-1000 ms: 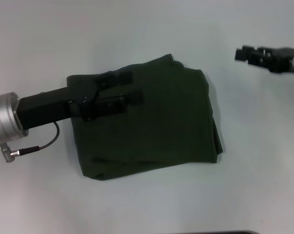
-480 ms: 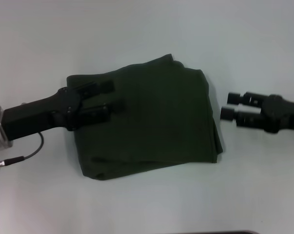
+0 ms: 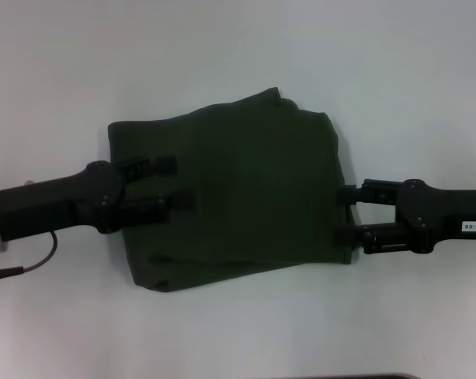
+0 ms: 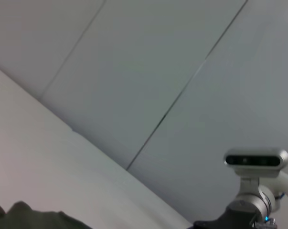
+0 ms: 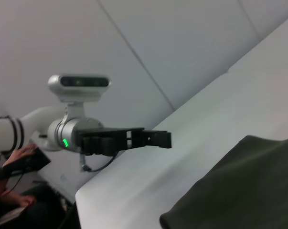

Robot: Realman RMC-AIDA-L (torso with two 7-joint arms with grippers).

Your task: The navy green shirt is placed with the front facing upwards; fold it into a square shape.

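We see the navy green shirt [image 3: 238,205] lying near the middle of the white table [image 3: 238,47], already gathered into a thick, roughly square bundle with its plain green side up; no lettering, collar or label shows. The left gripper [image 3: 173,183] reaches in from nine o'clock, its two fingers spread apart over the bundle's left part, with nothing between them. The right gripper [image 3: 346,212] comes in from three o'clock, its fingers also apart, tips at the bundle's right edge, one above the other along it; we cannot tell whether they touch the cloth. We judge the shirt to be light, soft and limp: it will sag and slide layer over layer rather than hold a crease, so any hold should pinch all the stacked layers at an edge or corner, not just the top one. The edge at three o'clock looks thickest, with uneven layers poking out toward four o'clock, and the corner at seven o'clock bulges. How many layers lie beneath is hidden from us. The left wrist view shows only a sliver of cloth [image 4: 24,217] and the robot's right wrist camera [image 4: 256,160]; the right wrist view shows the bundle's near corner [image 5: 239,191] and the left gripper [image 5: 153,138] farther off.
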